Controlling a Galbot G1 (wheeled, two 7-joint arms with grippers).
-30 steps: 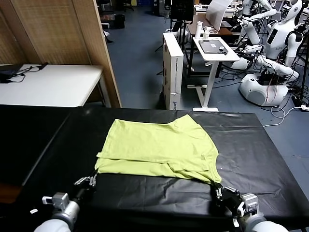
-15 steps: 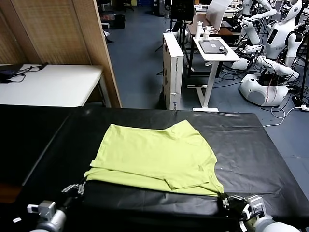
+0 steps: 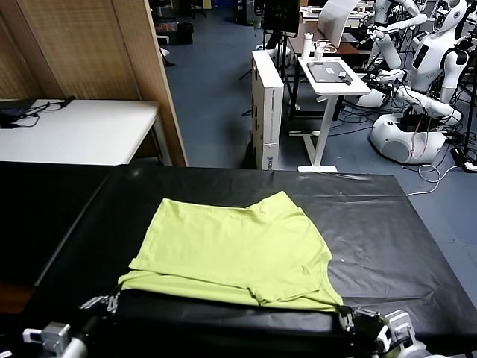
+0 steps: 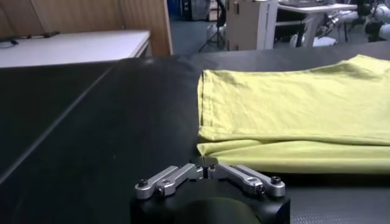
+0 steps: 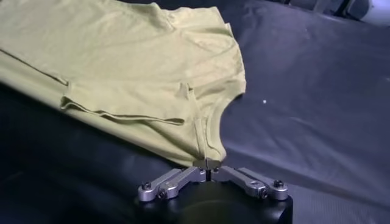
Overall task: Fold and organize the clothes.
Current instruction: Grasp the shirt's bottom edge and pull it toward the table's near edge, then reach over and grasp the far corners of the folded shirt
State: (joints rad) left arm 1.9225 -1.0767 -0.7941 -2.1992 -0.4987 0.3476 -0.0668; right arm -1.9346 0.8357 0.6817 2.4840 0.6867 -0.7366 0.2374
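While the T-shirt [image 3: 235,250] lies folded (black table [image 3: 387,224]), both hands flank its near edge.

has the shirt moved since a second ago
Yes. The T-shirt has slid toward the robot, leaving more bare cloth between it and the black table's far edge.

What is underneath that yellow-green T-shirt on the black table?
Under the T-shirt only the black table cover shows around its edges. The shirt is folded over itself, its lower layer peeking out along the near edge. Anything beneath the cloth is hidden.
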